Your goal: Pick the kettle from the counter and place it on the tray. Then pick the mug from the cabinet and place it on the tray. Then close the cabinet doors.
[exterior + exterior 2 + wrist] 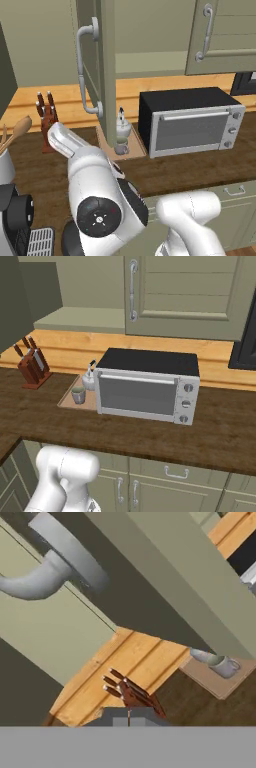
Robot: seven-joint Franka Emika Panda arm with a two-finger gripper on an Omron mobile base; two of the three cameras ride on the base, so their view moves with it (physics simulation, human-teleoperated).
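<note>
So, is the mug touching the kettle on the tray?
Cannot tell. In the right base view the mug stands just in front of the kettle on the tray, overlapping it, so no gap or contact shows plainly.

Even, soft rendered light, no glare. Faint shadow under the microwave (147, 386) on the surface (220, 436). Hand view slightly blurred.

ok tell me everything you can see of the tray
The tray is a thin, flat, light-tan wooden board lying flat on the dark wood counter, just left of the toaster oven and right of the knife block. The grey mug stands on its front part and the white kettle behind it.
</note>
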